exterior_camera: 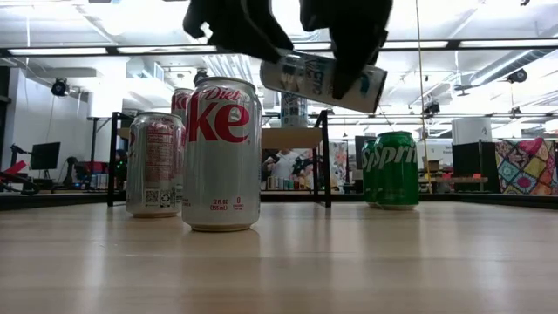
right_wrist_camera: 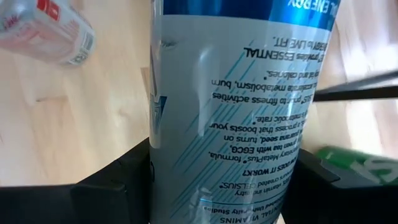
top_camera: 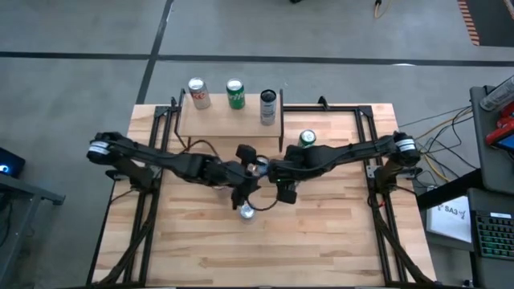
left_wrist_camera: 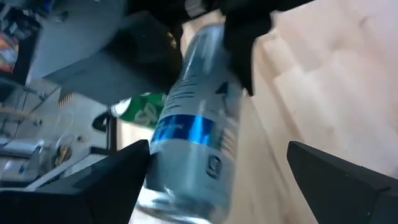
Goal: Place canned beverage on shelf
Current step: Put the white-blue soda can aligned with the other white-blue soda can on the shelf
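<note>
Silver-blue can [exterior_camera: 323, 80] tilted, held aloft

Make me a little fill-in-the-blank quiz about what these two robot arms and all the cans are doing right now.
1. The shelf carries ___ cans.
2. The slim silver-and-blue can is held in mid-air by the ___ gripper.
3. The left gripper has its fingers ___ on either side of that can.
4. The Sprite can on the tabletop is coloured ___.

Missing words: three; right; open; green
</note>
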Action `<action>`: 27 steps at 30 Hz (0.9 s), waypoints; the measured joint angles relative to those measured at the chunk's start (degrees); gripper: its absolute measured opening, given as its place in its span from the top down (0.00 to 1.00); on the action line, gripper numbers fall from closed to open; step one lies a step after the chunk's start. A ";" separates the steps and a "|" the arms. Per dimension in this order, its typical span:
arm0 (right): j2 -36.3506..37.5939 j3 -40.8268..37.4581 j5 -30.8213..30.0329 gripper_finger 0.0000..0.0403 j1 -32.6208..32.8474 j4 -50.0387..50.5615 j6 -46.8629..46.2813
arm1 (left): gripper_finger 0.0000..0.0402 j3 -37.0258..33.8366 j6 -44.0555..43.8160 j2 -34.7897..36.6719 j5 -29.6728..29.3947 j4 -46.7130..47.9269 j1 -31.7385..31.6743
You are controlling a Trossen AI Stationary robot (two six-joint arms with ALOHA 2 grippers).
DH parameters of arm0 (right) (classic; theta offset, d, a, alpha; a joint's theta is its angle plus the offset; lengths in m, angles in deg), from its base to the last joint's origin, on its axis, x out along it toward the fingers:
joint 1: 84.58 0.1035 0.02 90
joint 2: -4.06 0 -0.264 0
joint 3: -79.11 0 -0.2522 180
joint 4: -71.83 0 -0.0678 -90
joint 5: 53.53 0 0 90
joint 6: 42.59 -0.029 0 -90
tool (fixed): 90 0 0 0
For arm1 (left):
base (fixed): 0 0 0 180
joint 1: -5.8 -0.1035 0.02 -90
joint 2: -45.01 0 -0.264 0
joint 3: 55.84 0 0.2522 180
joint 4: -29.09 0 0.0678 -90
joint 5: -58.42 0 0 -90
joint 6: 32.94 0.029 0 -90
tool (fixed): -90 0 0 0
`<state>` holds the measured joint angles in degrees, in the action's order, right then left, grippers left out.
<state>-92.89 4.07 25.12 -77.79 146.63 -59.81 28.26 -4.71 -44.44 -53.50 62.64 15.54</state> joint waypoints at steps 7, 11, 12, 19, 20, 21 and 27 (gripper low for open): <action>-2.74 6.44 5.35 0.41 0.09 2.27 -3.06 | 0.09 7.80 0.05 -6.70 -3.52 10.29 -0.35; -3.06 8.03 6.17 0.41 0.09 4.04 -5.34 | 0.11 8.23 0.26 -7.65 -3.69 10.18 -0.36; -3.06 8.07 6.19 0.41 0.09 4.31 -5.44 | 0.12 8.23 0.29 -7.65 -3.75 9.96 -0.37; -3.30 6.91 6.39 0.41 0.09 3.51 -5.65 | 0.27 8.46 0.54 -6.96 -3.88 10.35 -0.41; -3.30 6.89 6.45 0.41 0.10 3.38 -5.38 | 0.30 8.50 0.77 -6.94 -3.75 10.58 -0.39; -3.30 6.85 6.56 0.41 0.11 3.28 -4.95 | 0.34 8.44 1.03 -6.95 -3.46 10.57 -0.39; -3.41 6.65 7.55 0.41 0.20 2.49 -4.35 | 0.38 7.91 0.71 -6.99 -2.57 10.42 -0.37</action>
<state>-96.29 10.72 32.67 -77.60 149.12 -64.16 36.16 -3.99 -51.43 -56.07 73.06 15.16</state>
